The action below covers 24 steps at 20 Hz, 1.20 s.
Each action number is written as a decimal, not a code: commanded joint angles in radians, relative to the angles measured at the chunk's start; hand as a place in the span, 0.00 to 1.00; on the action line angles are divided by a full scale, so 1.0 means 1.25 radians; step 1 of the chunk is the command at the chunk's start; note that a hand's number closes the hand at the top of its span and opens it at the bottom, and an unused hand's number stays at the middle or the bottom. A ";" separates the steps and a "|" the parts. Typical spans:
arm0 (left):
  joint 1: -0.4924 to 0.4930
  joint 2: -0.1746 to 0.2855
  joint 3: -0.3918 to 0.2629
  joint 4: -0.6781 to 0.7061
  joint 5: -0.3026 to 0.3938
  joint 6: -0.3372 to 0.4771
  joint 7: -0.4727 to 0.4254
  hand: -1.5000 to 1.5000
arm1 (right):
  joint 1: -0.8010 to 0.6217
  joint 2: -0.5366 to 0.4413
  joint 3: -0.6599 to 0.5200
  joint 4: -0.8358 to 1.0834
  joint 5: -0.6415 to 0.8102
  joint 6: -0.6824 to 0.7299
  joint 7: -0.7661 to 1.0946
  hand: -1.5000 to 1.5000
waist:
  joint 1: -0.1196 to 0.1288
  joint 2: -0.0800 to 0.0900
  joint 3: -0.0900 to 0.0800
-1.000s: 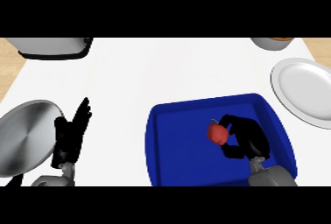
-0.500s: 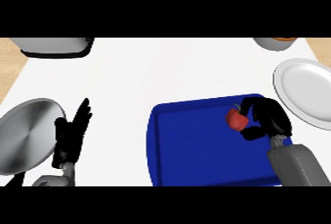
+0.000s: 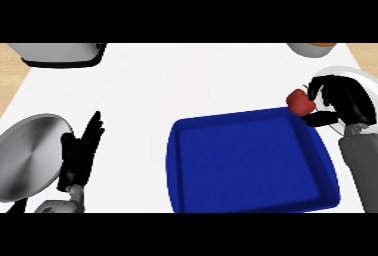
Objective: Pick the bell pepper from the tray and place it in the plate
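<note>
White counter fills the view, wood showing at its far corners. Biggest thing on it is the blue tray, sitting right of centre, and its floor is bare right now. Over at the left edge there's a round silver disc, cut off by the frame. Far right, the white plate, mostly covered by the arm above it. Back left, a grey and black appliance at the counter's far side.

Now the arms. The right forearm comes up along the tray's right wall, and the right hand is over the plate, fingers and thumb curled round the bell pepper. The pepper is red, with a stem on top, and it's outside the tray: just beyond the tray's far right corner, at the plate's left rim. Whether it touches the plate, I cannot tell.

The left hand rests low at the left, fingers straight and spread, pointing away, lying along the silver disc's right edge with nothing in it.

Smallest: a round vessel far right, clipped by the top.
</note>
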 commanded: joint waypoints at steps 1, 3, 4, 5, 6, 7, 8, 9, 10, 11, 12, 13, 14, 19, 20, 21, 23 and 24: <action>0.028 -0.034 -0.020 -0.011 -0.021 0.031 -0.014 0.50 | -0.031 -0.008 -0.057 -0.047 0.005 -0.081 0.043 1.00 | -0.002 -0.002 0.000; 0.011 -0.012 -0.016 -0.041 -0.015 0.013 0.031 0.50 | -0.043 -0.061 -0.112 -0.051 -0.022 -0.067 0.042 1.00 | -0.003 -0.002 0.000; 0.005 0.002 0.014 0.016 0.000 -0.008 -0.024 0.50 | -0.026 -0.029 -0.094 -0.097 -0.008 -0.081 0.079 1.00 | -0.007 -0.001 -0.001; 0.003 -0.025 -0.007 0.011 -0.022 0.019 0.001 0.50 | -0.026 -0.049 -0.103 -0.112 -0.010 -0.047 0.104 1.00 | -0.006 -0.001 0.000; -0.003 0.001 0.019 -0.008 -0.004 -0.002 0.004 0.50 | -0.066 -0.061 -0.129 -0.016 -0.014 -0.068 0.076 1.00 | 0.001 0.001 0.000; -0.041 -0.022 0.017 0.057 -0.015 0.014 -0.017 0.50 | -0.060 -0.083 -0.161 0.021 -0.032 -0.082 0.043 1.00 | -0.002 0.002 0.000; 0.004 -0.008 0.010 0.008 -0.007 -0.009 -0.011 0.50 | -0.101 -0.063 -0.152 0.091 -0.001 -0.122 0.060 1.00 | 0.007 0.002 0.000; -0.037 -0.006 0.022 0.004 0.004 -0.010 0.028 0.50 | -0.103 -0.104 -0.185 0.070 -0.052 -0.063 0.048 1.00 | 0.002 0.001 0.000; -0.013 0.000 0.034 0.041 0.010 -0.031 -0.032 0.50 | -0.119 -0.091 -0.162 0.074 -0.012 -0.080 0.094 1.00 | 0.003 0.001 0.000; -0.002 -0.054 -0.024 0.015 -0.043 0.029 -0.008 0.50 | -0.123 -0.119 -0.178 0.107 -0.025 -0.065 0.070 1.00 | 0.003 0.001 0.000; 0.031 -0.023 -0.001 0.008 -0.022 -0.006 -0.039 0.50 | -0.116 -0.127 -0.199 0.129 -0.044 -0.067 0.053 1.00 | 0.004 0.001 0.000; 0.005 -0.004 0.027 0.010 0.003 -0.026 -0.020 0.50 | -0.140 -0.130 -0.208 0.227 -0.037 -0.106 0.007 1.00 | 0.009 0.003 0.000; 0.014 0.007 0.017 -0.057 -0.005 -0.027 0.037 0.50 | -0.158 -0.131 -0.199 0.239 -0.022 -0.119 0.015 1.00 | 0.009 0.002 0.000; -0.043 -0.027 0.014 0.016 -0.032 0.003 0.013 0.50 | -0.231 -0.175 -0.233 0.482 -0.018 -0.178 -0.082 1.00 | 0.015 0.007 0.001; -0.003 -0.026 0.005 -0.005 -0.029 -0.008 -0.012 0.50 | -0.211 -0.193 -0.239 0.516 -0.017 -0.193 -0.135 1.00 | 0.018 0.008 0.001; 0.023 -0.053 -0.023 -0.006 -0.047 0.009 -0.017 0.50 | -0.241 -0.190 -0.235 0.548 -0.006 -0.201 -0.117 1.00 | 0.020 0.007 0.001; -0.033 -0.024 0.027 0.038 -0.014 -0.020 -0.021 0.50 | -0.280 -0.215 -0.231 0.611 0.007 -0.182 -0.113 1.00 | 0.021 0.009 0.001; -0.025 -0.031 0.009 -0.001 -0.018 -0.018 0.011 0.50 | -0.263 -0.226 -0.250 0.645 -0.005 -0.200 -0.157 1.00 | 0.025 0.010 0.002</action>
